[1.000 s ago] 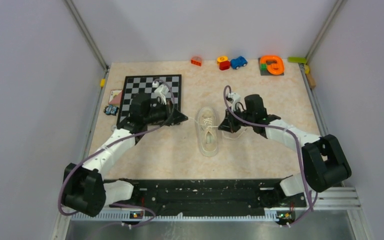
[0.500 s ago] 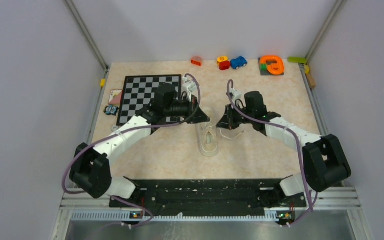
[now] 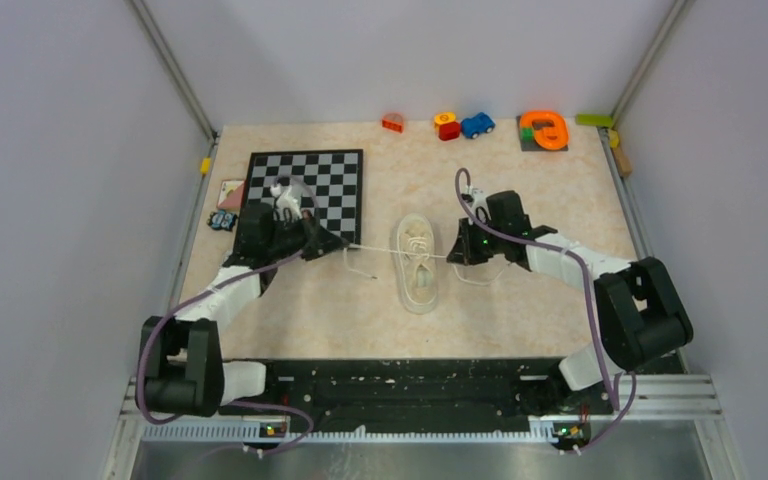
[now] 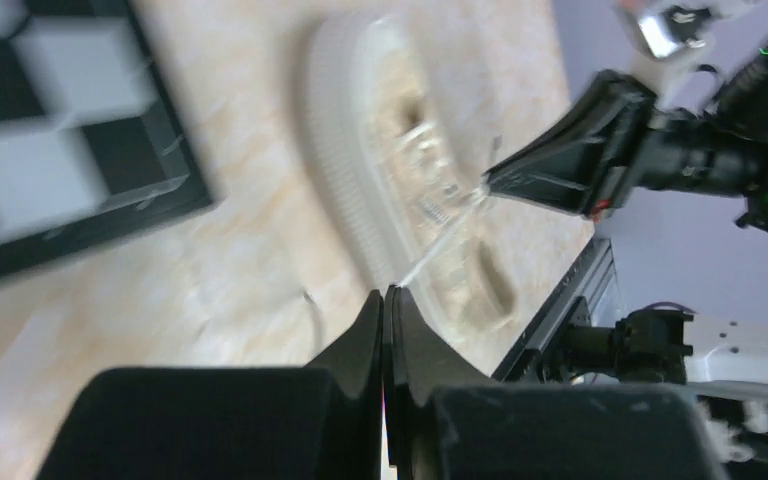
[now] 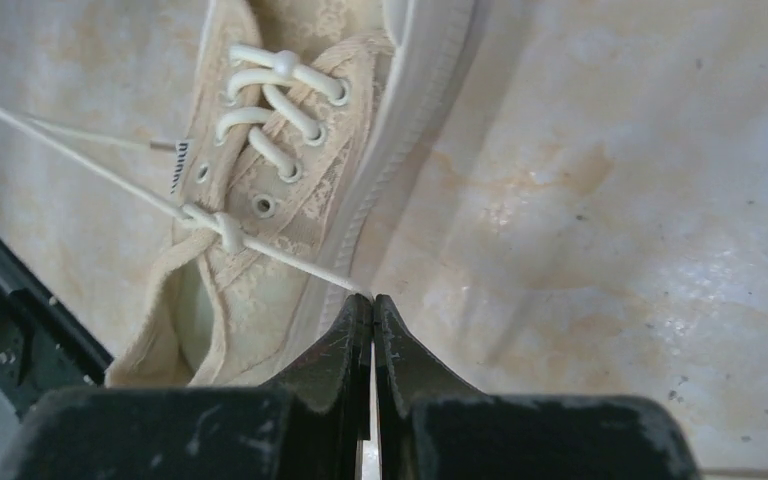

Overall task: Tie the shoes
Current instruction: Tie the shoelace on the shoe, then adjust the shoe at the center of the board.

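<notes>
Grips one lace end (image 3: pixel 372 247) in the left hand (image 3: pixel 341 245), clamped fully shut just off the near right corner of the chessboard (image 3: pixel 305 190), and the other lace end (image 5: pixel 300 266) in the right hand (image 3: pixel 452 256), likewise clamped tight, just beside the cream sneaker (image 3: pixel 418 270). Holds both strands taut, nearly level, out of a crossed knot (image 5: pixel 222 228) over the tongue. Shows the sneaker flat on the desk (image 3: pixel 530 300) between the two hands, toe pointing to the far edge.
</notes>
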{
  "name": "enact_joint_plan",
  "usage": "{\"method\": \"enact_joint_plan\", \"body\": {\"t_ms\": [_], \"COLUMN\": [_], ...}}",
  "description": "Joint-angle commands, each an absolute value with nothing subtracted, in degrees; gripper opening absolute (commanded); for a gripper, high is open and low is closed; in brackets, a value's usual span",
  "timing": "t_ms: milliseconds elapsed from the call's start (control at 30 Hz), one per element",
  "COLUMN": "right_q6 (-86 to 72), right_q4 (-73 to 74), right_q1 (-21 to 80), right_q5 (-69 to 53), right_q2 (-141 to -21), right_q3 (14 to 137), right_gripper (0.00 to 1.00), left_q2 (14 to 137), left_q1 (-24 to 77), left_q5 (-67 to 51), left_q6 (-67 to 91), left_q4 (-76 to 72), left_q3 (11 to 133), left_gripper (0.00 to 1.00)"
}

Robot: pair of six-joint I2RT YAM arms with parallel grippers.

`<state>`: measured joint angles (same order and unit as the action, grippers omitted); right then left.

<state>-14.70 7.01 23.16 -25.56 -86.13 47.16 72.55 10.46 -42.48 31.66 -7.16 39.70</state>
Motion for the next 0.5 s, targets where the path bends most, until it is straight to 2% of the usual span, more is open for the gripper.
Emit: {"method": "enact_joint_plan", "body": {"t_ms": [0, 133, 267, 333, 400, 433, 467], "right_q6": [-12.0, -11.6, -10.3, -9.8, -10.1, -10.4, -11.0], "right_q4": [10.2, 10.3, 11.4, 10.8, 10.1, 9.8, 9.2], "right_q1": [22.0, 22.3, 22.3, 22.4, 22.8, 23.1, 23.1], "right_q5": [-11.7, -10.7, -9.6, -13.6, -17.6, -18.0, -18.1], "right_q2": [-86.1, -86.7, -86.3, -85.9, -85.2, -84.5, -83.6], "right_q3": [45.7, 45.0, 44.8, 45.1, 45.7, 46.0, 45.8], "right_gripper": [0.0, 0.0, 0.0, 0.0, 0.0, 0.0, 0.06], "left_q2": [73.2, 74.1, 72.3, 70.8, 68.5, 67.3, 66.3], "left_q1": [-2.6, -9.2, -10.3, -7.4, 0.3, 4.6, 8.5], "left_q5": [-49.6, -48.9, -46.4, -45.2, -38.5, -35.3, -33.3], "left_q6": [42.0, 43.7, 42.0, 37.2, 28.9, 26.0, 24.7], "left_q4": [-22.2, -26.1, -25.9, -20.6, -9.2, -5.9, -4.8], "left_q3": [28.6, 23.3, 22.1, 25.1, 30.2, 32.1, 33.1], "left_gripper": [0.0, 0.0, 0.0, 0.0, 0.0, 0.03, 0.14]}}
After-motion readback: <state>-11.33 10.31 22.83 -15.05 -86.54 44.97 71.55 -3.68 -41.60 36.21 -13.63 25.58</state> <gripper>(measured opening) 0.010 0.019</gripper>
